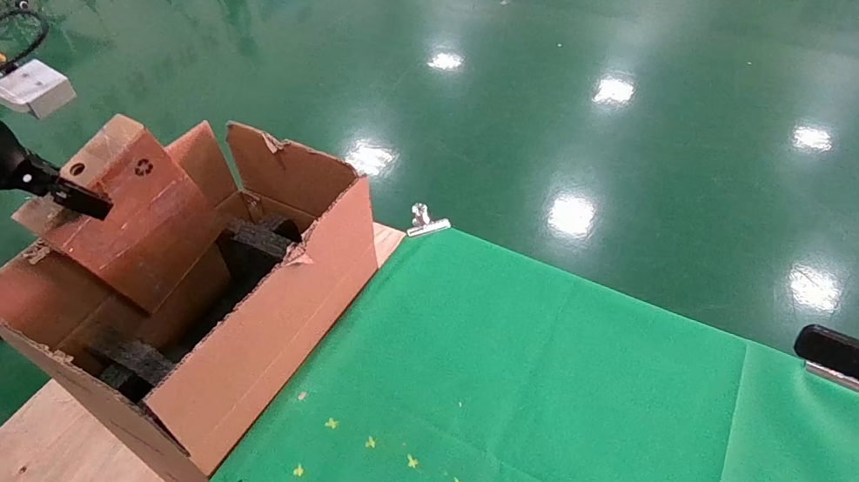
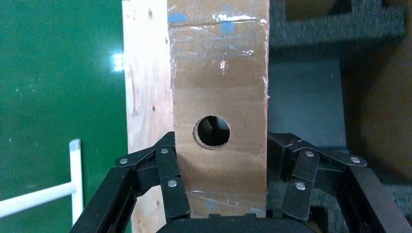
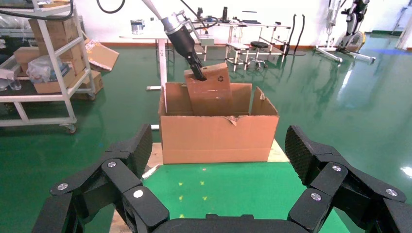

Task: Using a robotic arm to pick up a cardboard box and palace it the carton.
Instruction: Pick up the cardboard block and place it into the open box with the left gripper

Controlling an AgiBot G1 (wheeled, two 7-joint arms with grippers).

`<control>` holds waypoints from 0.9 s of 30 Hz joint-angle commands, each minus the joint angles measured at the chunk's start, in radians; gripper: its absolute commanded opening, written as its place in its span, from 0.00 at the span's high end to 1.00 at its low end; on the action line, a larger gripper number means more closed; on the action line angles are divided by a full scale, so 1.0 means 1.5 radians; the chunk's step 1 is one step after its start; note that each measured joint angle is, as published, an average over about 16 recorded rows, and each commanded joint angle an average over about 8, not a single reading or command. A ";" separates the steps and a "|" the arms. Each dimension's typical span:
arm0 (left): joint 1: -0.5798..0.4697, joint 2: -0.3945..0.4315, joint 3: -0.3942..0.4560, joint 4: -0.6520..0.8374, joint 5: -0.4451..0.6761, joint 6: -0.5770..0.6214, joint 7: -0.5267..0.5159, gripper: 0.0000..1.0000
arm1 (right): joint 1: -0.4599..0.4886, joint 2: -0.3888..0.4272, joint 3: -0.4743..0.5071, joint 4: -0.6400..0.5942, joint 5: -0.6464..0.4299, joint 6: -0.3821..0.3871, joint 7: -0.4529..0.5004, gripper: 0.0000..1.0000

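The left gripper (image 1: 82, 198) is clamped narrowly on the cardboard box (image 1: 126, 210), its black jointed fingers (image 2: 170, 182) pressing the two long sides near the end with the round hole (image 2: 212, 131). The box is reddish-brown, rectangular, glossy with clear tape, and printed with a recycling symbol (image 1: 144, 167). It hangs tilted, its lower part already inside the carton (image 1: 266, 318) and its upper part above the rim. The carton is larger, of brown corrugated board with ragged upright flaps, and holds coarse black foam blocks (image 1: 253, 241). It stands on the plywood end of the bench (image 1: 58, 445), beside a smooth green cloth (image 1: 542, 402). At the right, the right gripper (image 1: 843, 451) hovers over the cloth, spread wide and holding nothing.
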 commanded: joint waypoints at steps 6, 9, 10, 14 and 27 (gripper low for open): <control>-0.013 0.024 0.024 0.006 0.035 0.012 -0.015 1.00 | 0.000 0.000 0.000 0.000 0.000 0.000 0.000 0.00; -0.014 0.038 0.034 0.011 0.050 0.012 -0.028 1.00 | 0.000 0.000 0.000 0.000 0.000 0.000 0.000 0.00; -0.014 0.042 0.037 0.013 0.054 0.011 -0.032 1.00 | 0.000 0.000 0.000 0.000 0.000 0.000 0.000 0.00; -0.005 0.057 0.045 0.021 0.065 0.003 -0.051 1.00 | 0.000 0.000 0.000 0.000 0.000 0.000 0.000 0.00; 0.045 0.078 0.047 0.035 0.068 -0.051 -0.093 1.00 | 0.000 0.000 0.000 0.000 0.000 0.000 0.000 0.00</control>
